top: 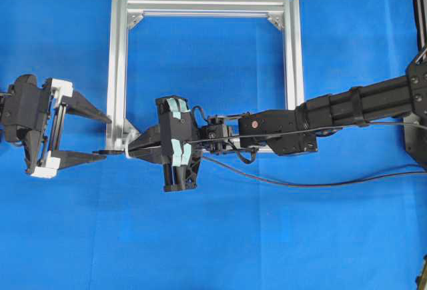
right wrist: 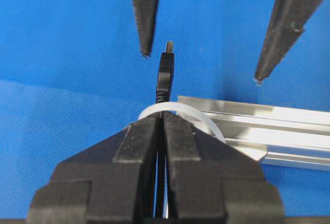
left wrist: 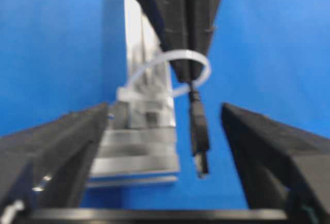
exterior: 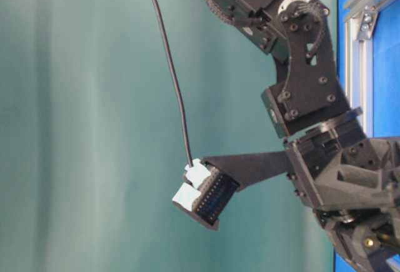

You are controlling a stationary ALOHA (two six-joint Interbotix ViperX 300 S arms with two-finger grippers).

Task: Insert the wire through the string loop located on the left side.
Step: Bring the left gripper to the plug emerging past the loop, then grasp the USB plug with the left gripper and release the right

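The right gripper (right wrist: 161,126) is clamped shut on the wire (right wrist: 166,72), just behind its plug. Its fingertips sit at the white string loop (right wrist: 203,121), and the plug has passed through the loop and sticks out on the far side. The right arm (top: 333,113) reaches level across the table from the right edge to the lower left corner of the aluminium frame (top: 119,70), where the loop is tied. The plug's long axis follows the gripper's line, with its silvery tip pointing left at the left gripper (top: 100,133). That gripper is spread wide and holds nothing; its two fingers flank the plug without touching it. Behind the right gripper, the thin cable trails right over the blue table (top: 213,250).
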